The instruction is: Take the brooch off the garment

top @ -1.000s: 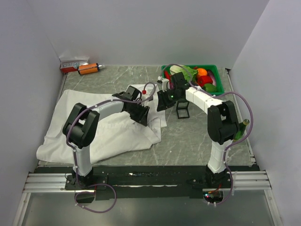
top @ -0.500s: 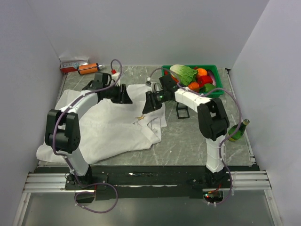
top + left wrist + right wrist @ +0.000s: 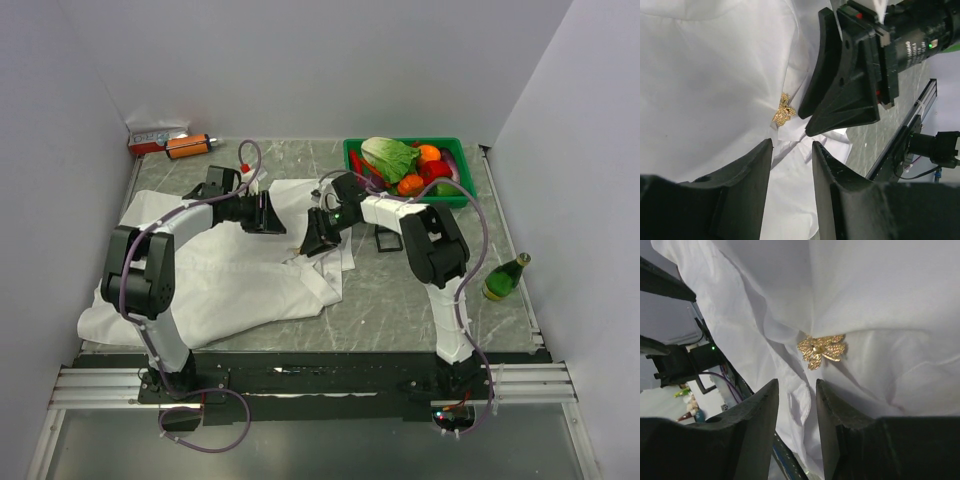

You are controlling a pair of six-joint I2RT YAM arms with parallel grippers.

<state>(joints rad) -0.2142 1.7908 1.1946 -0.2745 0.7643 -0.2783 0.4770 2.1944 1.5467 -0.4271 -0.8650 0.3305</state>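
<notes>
1. A white shirt (image 3: pixel 220 270) is spread, crumpled, over the left half of the table (image 3: pixel 400 295), reaching from near the left edge to about the middle.
2. The brooch (image 3: pixel 821 350), gold and petal-shaped, is seen pinned to a puckered fold of the shirt, on its right part, near the middle of the table.
3. The right gripper (image 3: pixel 796 395) is held over the shirt with the brooch just ahead of its fingertips. Its jaws are set a little apart, and nothing is held between them.
4. From the left wrist view, one tip of the right gripper is seen just beside the brooch; whether it touches cannot be told.
5. The left gripper (image 3: pixel 791 160) is held over the shirt towards the far edge. Its jaws are narrowly parted, and only cloth is seen in the gap.
6. A green basket (image 3: pixel 455 146) of vegetables is set at the far right corner, and a green bottle (image 3: pixel 503 277) near the right edge.
</notes>
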